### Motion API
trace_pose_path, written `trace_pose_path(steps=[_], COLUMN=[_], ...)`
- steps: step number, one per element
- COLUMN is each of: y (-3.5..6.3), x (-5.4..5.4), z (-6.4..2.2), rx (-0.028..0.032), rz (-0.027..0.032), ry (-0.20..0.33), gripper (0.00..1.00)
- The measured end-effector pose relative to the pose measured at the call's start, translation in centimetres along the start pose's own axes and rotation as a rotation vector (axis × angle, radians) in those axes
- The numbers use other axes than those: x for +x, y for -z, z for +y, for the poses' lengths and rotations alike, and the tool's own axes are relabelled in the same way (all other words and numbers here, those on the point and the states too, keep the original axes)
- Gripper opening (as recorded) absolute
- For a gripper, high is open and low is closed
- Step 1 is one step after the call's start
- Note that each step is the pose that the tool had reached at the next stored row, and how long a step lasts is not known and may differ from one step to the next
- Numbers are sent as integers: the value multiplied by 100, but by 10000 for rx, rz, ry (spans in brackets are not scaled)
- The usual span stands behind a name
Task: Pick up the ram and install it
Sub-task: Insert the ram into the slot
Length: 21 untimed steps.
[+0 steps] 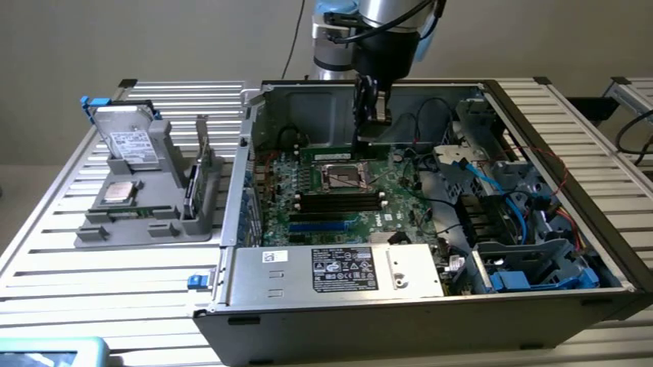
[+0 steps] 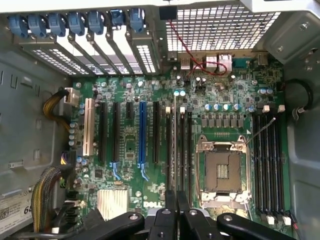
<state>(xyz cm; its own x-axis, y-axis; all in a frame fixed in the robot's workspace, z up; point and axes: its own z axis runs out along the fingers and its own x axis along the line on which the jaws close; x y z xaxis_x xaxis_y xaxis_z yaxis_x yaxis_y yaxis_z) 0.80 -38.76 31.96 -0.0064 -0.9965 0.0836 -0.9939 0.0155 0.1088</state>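
My gripper (image 1: 371, 138) hangs inside the open computer case (image 1: 571, 115), above the motherboard (image 1: 306, 218). Its fingers (image 2: 170, 220) are shut on the ram (image 1: 329, 147), a thin green stick held level above the slots in front of the CPU socket (image 1: 345, 177). In the wrist view the ram (image 2: 174, 150) shows edge-on as a thin pale line running out from the gripper (image 2: 176, 212), over the black memory slots (image 2: 181, 145) beside the CPU socket (image 2: 222, 172). The ram touches no slot.
Black memory slots (image 1: 342, 202) lie in front of the socket. Blue and black cables (image 1: 479, 183) and drive cages (image 1: 531, 264) crowd the case on the exterior view's right. A grey fixture (image 1: 153, 222) at the exterior view's left holds a hard drive (image 1: 133, 141) and upright cards (image 1: 201, 180).
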Motion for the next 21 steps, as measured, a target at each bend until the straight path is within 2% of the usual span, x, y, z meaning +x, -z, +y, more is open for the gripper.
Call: trace_pose_path(steps=[2, 4, 5, 7, 8, 21], y=[-11, -27, -37, -58, -71, -192], x=[-1, 3, 5, 10, 9, 5], z=[-5, -7, -8, -10, -11, -25], rx=[2, 1, 0, -1, 0, -9], rz=[-5, -52, -91, -225, -251, -259], ry=[13, 19, 23, 39, 39, -45], gripper=[12, 12, 12, 12, 12, 12])
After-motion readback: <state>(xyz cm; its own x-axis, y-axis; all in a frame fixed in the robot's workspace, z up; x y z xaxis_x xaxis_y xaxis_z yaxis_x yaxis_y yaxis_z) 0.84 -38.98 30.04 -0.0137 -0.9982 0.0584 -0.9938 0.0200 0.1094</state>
